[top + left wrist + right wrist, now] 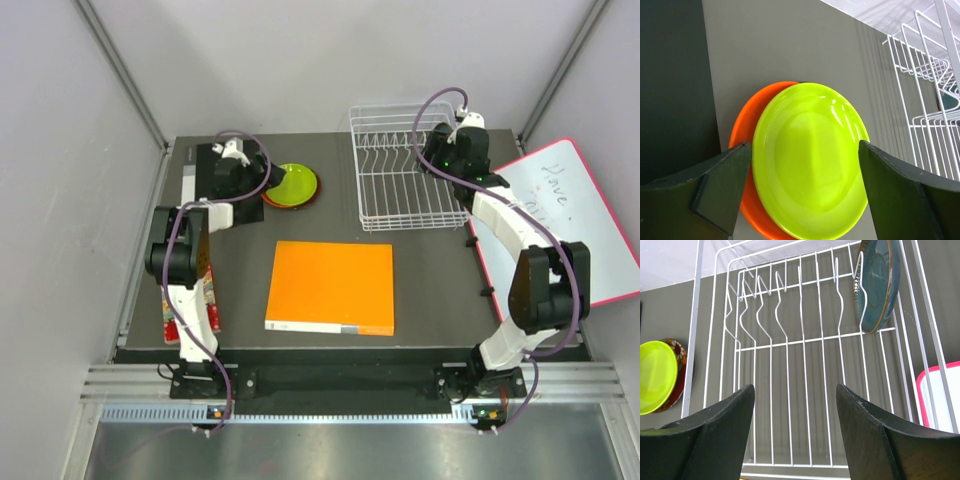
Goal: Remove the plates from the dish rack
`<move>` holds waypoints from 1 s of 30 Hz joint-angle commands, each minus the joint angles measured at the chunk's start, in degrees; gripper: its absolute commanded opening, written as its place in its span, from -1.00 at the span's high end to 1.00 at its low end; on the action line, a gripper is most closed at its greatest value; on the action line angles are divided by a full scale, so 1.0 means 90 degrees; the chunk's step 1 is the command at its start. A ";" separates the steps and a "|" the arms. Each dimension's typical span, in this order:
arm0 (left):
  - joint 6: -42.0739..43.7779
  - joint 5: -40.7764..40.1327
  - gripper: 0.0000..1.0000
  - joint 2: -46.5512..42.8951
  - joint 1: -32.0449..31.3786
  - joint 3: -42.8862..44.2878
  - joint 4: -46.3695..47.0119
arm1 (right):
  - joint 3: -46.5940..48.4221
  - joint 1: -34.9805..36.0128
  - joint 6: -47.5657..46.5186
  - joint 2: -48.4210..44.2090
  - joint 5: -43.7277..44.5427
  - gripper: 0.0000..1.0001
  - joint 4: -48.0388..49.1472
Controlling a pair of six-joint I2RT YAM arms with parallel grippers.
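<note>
The left jaws hung released over the lime green plate [810, 160], stacked on the orange plate [742, 131]. The right jaws gaped empty above the dish rack [803, 341], which held the grey-blue plate [880, 285].

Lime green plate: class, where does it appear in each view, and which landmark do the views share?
Top external: lime green plate upper left of centre, left of the dish rack.
Left wrist: plate fills the centre.
Right wrist: plate at the far left edge.
Shared landmark: the dish rack.
</note>
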 commanded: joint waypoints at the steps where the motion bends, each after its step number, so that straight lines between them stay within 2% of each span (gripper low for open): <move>1: 0.0087 0.0038 -0.79 -0.0620 -0.0026 -0.0087 -0.0065 | -0.0037 -0.0072 0.0041 -0.0020 0.0072 -0.32 0.0222; 4: 0.0145 -0.0674 -0.87 -0.1039 -0.0026 -0.0604 0.0186 | -0.0037 -0.0072 0.0012 -0.0039 0.0053 -0.33 0.0222; 8: 0.0214 -0.1115 -0.91 -0.1509 -0.0026 -0.1249 0.0754 | -0.0076 -0.0072 0.0061 -0.0010 0.0004 -0.32 0.0222; 12: 0.0311 -0.1174 -0.91 -0.1276 -0.0026 -0.0841 0.0190 | -0.0134 -0.0062 0.0090 0.0000 -0.0035 -0.33 0.0386; 17: 0.0175 -0.0833 -0.91 -0.0885 -0.0026 -0.0527 0.0188 | -0.0183 -0.0072 0.0071 -0.0010 0.0043 -0.33 0.0388; 30: 0.0253 -0.0775 -0.90 -0.0406 -0.0026 -0.0215 0.0080 | -0.0222 -0.0120 0.0090 0.0049 0.0043 -0.33 0.0408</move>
